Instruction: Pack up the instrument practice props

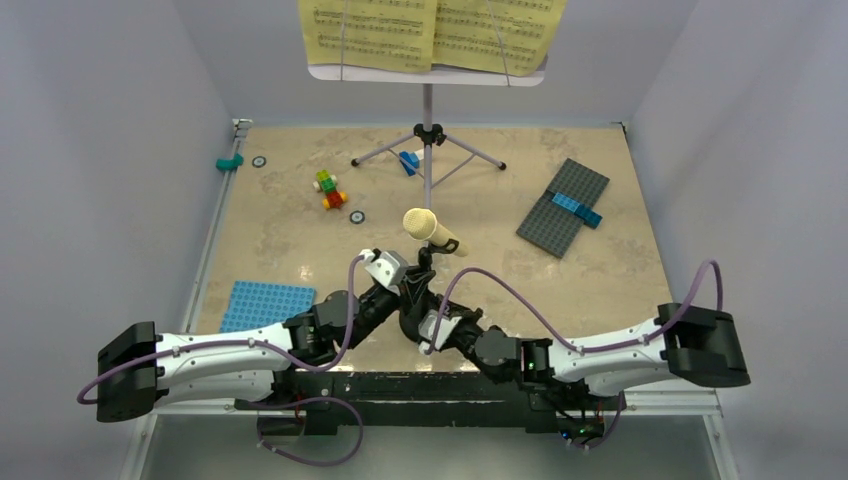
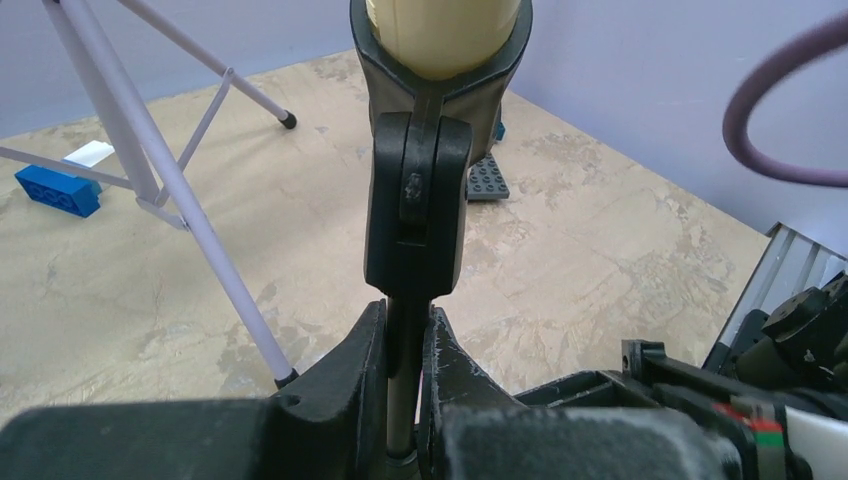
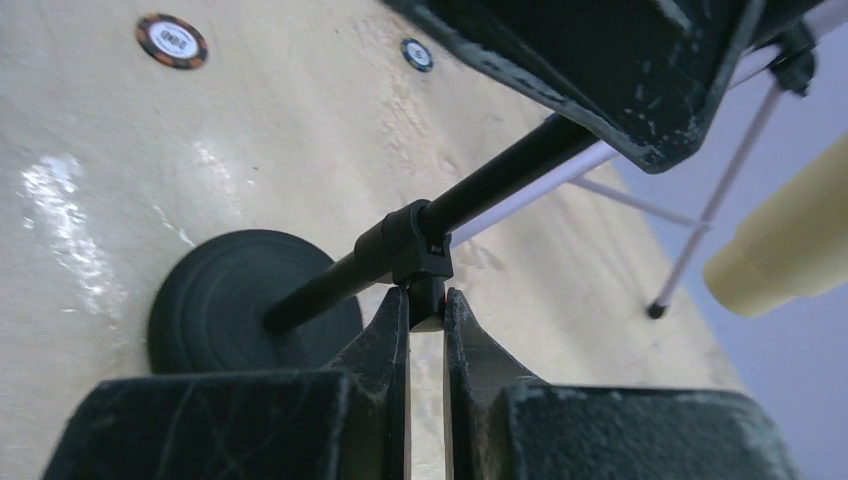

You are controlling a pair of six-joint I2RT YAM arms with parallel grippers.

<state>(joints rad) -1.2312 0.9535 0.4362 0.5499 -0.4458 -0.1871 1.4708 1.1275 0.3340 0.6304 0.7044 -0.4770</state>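
The cream microphone [image 1: 430,229] sits in the clip of the black mic stand [image 1: 420,290] near the table's front middle. My left gripper [image 2: 407,335] is shut on the stand's thin pole just below the clip [image 2: 418,200]; the microphone [image 2: 440,30] is above it. My right gripper [image 3: 427,305] is shut on the small collar knob on the pole, lower down, near the round base [image 3: 230,290]. The microphone [image 3: 790,250] shows at right there. At the back stands the tripod music stand [image 1: 428,150] with its lilac desk [image 1: 430,73] holding yellow sheet-music pages [image 1: 430,35].
A blue baseplate [image 1: 265,305] lies front left. A grey baseplate [image 1: 562,207] with a blue strip lies right. Colourful bricks [image 1: 328,188] and a blue brick [image 1: 409,162] lie near the tripod legs. A teal piece [image 1: 230,162] and small round discs [image 1: 357,216] lie at left.
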